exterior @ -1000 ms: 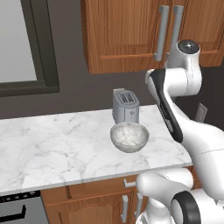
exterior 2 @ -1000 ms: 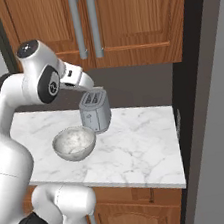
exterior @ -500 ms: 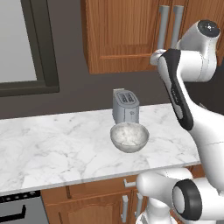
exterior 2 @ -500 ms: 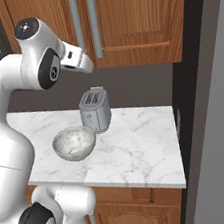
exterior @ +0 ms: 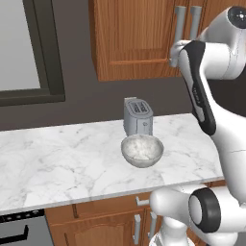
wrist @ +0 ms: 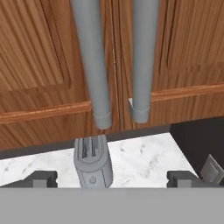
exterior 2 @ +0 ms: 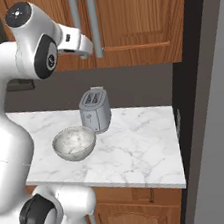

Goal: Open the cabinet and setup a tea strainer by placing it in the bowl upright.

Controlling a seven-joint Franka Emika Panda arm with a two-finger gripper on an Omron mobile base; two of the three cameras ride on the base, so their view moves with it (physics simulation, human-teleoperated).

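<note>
**Arm raised to the cabinet handles, doors shut**

Over the last second the arm has swung up from toaster height, and the pincer (exterior 2: 85,47) now sits high against the cabinet (exterior: 139,38), its jaws spread wide and holding nothing. In the hand view the two dark finger tips stand far apart at the bottom corners, with both bar handles rising between them.

The cabinet hangs on the wall above the back edge of the tabletop (exterior: 57,163), both panelled doors closed. The tea strainer can't be seen; it is presumably behind those doors, though that is only a guess. The left handle (wrist: 92,65) and right handle (wrist: 143,57) run vertically, side by side at the seam where the doors meet, their lower ends just above the doors' bottom edge.

What the coming move turns on: the handles lie straight ahead of the pincer and slightly above it, their long axis upright. The pincer would probably need to shift sideways onto one bar and close across it, not along it. How close the tips are to the bars cannot be told.

The bowl (exterior: 142,150) sits near the front edge of the tabletop, just in front of the toaster (exterior: 138,115), well below the pincer. It looks empty.
</note>
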